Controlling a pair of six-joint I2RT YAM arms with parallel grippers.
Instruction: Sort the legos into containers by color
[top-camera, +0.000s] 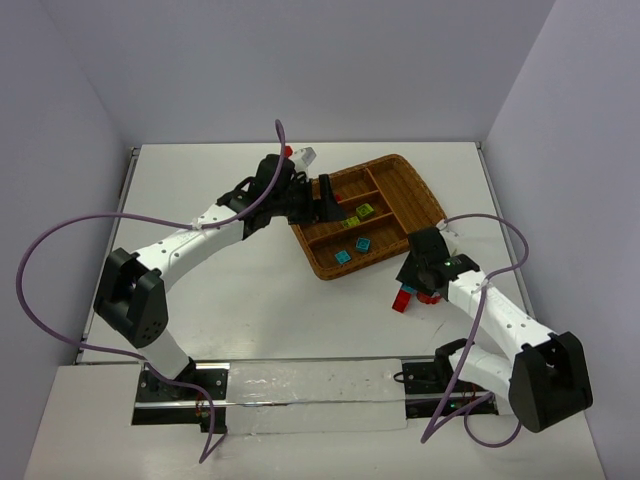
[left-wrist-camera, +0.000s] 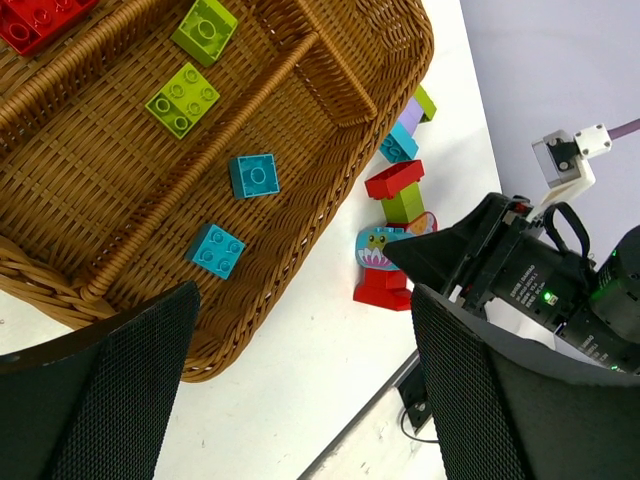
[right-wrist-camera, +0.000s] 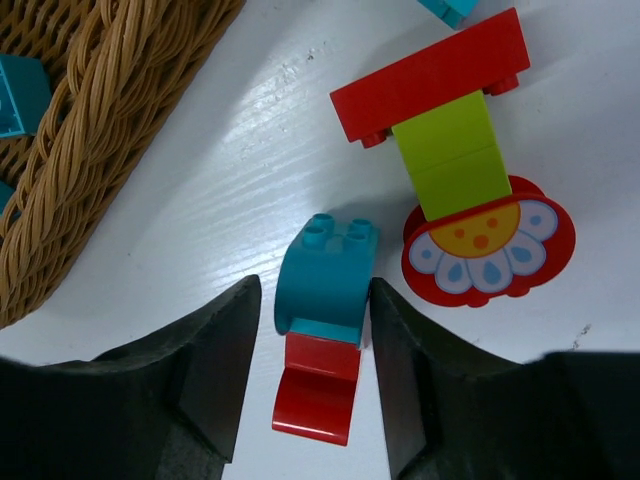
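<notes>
Sorting stands partly done: red, green and cyan legos (left-wrist-camera: 255, 175) lie in separate tray (top-camera: 400, 185) slots, while several wait on the counter (top-camera: 230, 290) beside it. Above the tray the left end effector (left-wrist-camera: 305, 300) hangs spread and empty. The right end effector (right-wrist-camera: 315, 300) flanks a cyan brick (right-wrist-camera: 325, 270) on the counter; whether it pinches it, I cannot tell.

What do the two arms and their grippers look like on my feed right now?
Both arms have white link shells and black joint housings. The left arm and right arm each trail a looping purple cable. The left gripper has broad black fingers with a dotted texture; the right gripper has smooth dark ones. A green light glows on the right wrist.
</notes>
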